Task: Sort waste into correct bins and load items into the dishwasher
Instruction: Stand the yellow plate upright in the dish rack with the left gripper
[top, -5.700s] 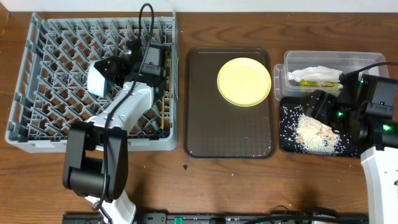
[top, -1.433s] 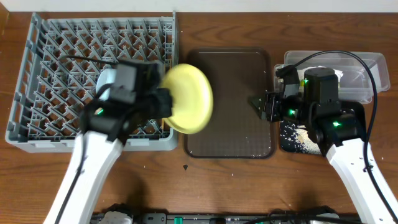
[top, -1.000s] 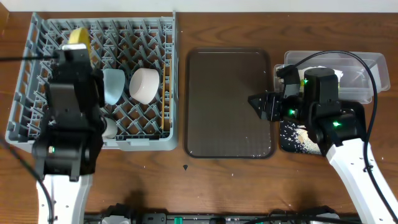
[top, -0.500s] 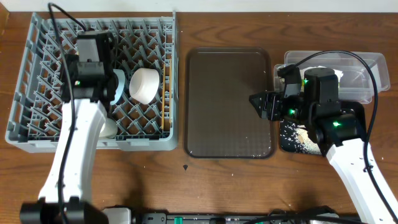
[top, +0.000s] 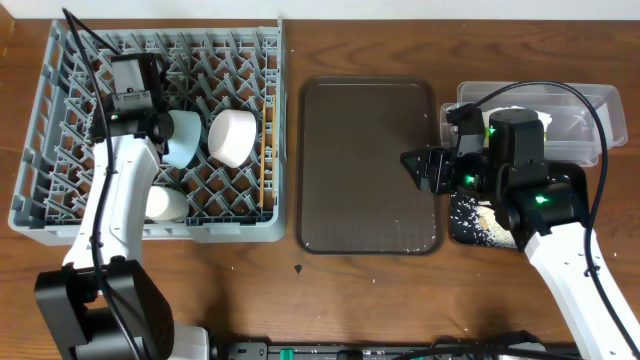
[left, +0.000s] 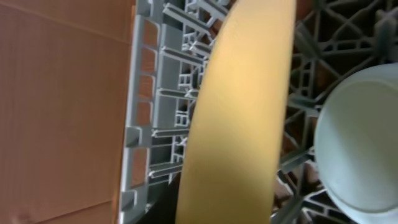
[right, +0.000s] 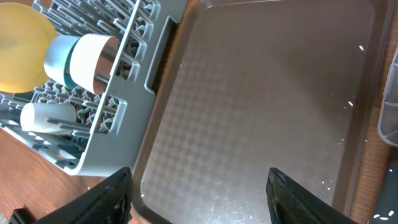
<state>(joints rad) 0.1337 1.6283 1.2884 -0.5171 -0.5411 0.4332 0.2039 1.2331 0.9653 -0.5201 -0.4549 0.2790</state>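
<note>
The grey dish rack (top: 60, 200) holds a light blue bowl (top: 180, 138), a white bowl (top: 232, 137) and chopsticks (top: 264, 170) along its right side. My left gripper (top: 125, 80) is over the rack's back left. In the left wrist view the yellow plate (left: 242, 112) stands on edge between its fingers, next to the rack wall (left: 143, 93). My right gripper (right: 199, 205) is open and empty over the brown tray (right: 267, 106). The right wrist view also shows the plate (right: 18, 56) and both bowls in the rack. The napkin (top: 545, 118) lies in the clear tub (top: 590, 100). Rice (top: 470, 210) lies in the black tray (top: 460, 232).
The brown serving tray (top: 368, 165) lies between the rack and the bins, with a few rice grains on it. A white cup-like thing (top: 165, 205) lies in the rack's front part. My right arm covers much of the tub and black tray; the wrapper is hidden.
My left arm carried the yellow plate from the brown tray into the rack's back left and has since shifted slightly left. The right arm has stayed still over the last second.
</note>
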